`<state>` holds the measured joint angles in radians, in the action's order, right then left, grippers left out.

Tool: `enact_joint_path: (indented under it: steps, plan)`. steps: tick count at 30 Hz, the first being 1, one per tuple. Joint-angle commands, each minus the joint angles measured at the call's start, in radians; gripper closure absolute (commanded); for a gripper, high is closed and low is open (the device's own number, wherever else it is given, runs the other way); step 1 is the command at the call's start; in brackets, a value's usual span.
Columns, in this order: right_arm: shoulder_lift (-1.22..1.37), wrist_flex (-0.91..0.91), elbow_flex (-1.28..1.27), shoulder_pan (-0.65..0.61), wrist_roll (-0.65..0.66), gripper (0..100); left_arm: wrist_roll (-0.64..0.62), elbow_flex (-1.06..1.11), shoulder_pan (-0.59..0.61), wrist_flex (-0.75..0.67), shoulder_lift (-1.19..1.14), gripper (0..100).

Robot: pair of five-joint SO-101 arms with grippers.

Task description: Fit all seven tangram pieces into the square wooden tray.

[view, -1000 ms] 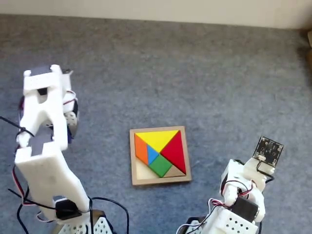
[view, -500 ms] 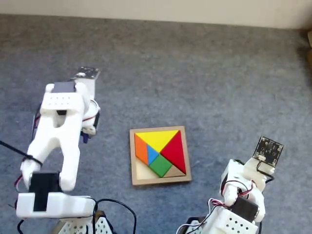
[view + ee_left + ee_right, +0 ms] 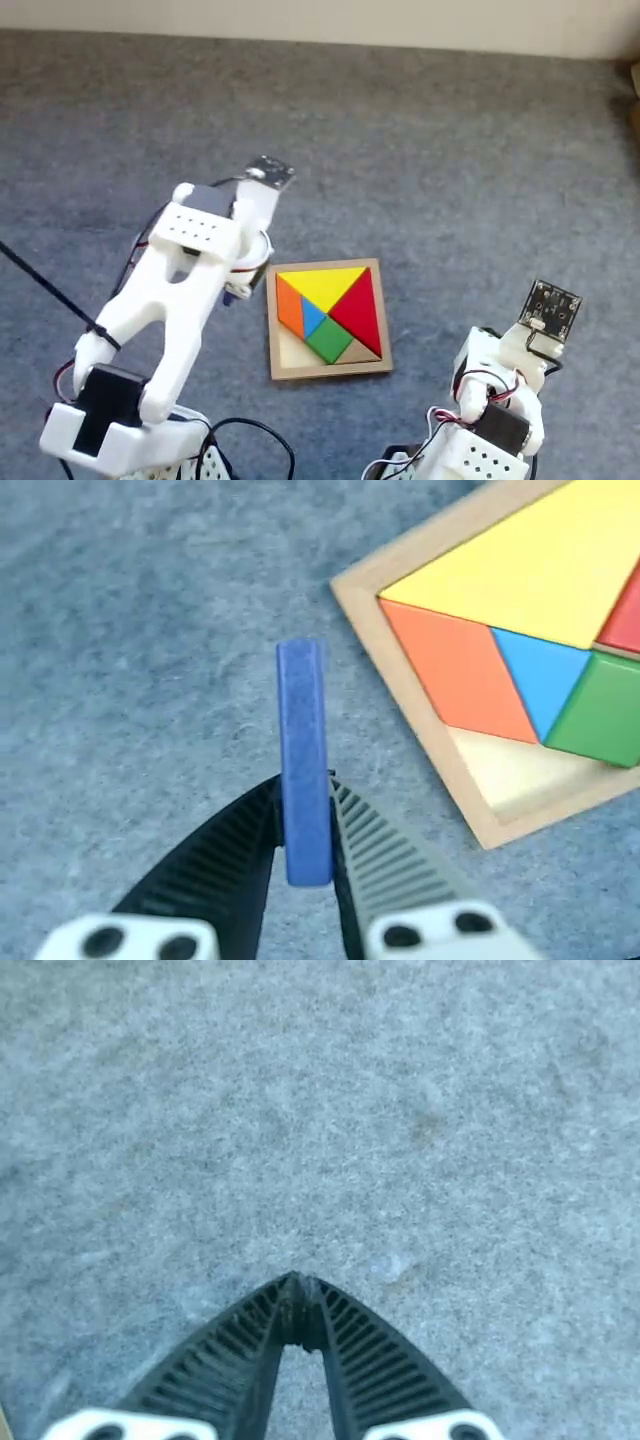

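Beside tray [image 3: 417,695] left edge: left gripper [image 3: 305,810] clamped on upright dark blue piece [image 3: 303,750]. Over carpet [image 3: 400,1110]: right gripper [image 3: 300,1310], jaws closed, empty.

Seven tangram pieces [image 3: 322,285], one tray [image 3: 330,370], two arms [image 3: 170,300].

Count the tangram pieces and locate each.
7: yellow, red, orange, light blue, green and brown lie in the tray; a dark blue piece is held in the left gripper.

Right pincer [image 3: 300,1312] closed with nothing between its jaws, above grey carpet [image 3: 400,1110]
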<state>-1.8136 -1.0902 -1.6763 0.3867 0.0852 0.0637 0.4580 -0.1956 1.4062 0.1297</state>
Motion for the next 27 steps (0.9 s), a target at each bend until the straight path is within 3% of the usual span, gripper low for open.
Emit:
enact_joint_path:
  steps: [1, 7, 12, 18, 27]
  plan:
    - [-0.018, 0.024, -0.111, 0.013, 0.014, 99.3, -0.002, -0.010, -0.059, -0.015, 0.051, 99]
    - [-0.018, 0.024, -0.111, 0.013, 0.014, 99.3, -0.003, -0.012, -0.139, -0.015, 0.051, 99]
    - [-0.018, 0.024, -0.111, 0.013, 0.014, 99.3, -0.180, -0.015, -0.176, -0.014, 0.051, 99]
    - [-0.018, 0.024, -0.111, 0.013, 0.014, 99.3, -0.199, -0.015, -0.228, -0.015, 0.051, 99]
    - [-0.018, 0.024, -0.111, 0.013, 0.014, 99.3, -0.644, 0.038, -0.246, -0.068, 0.193, 99]
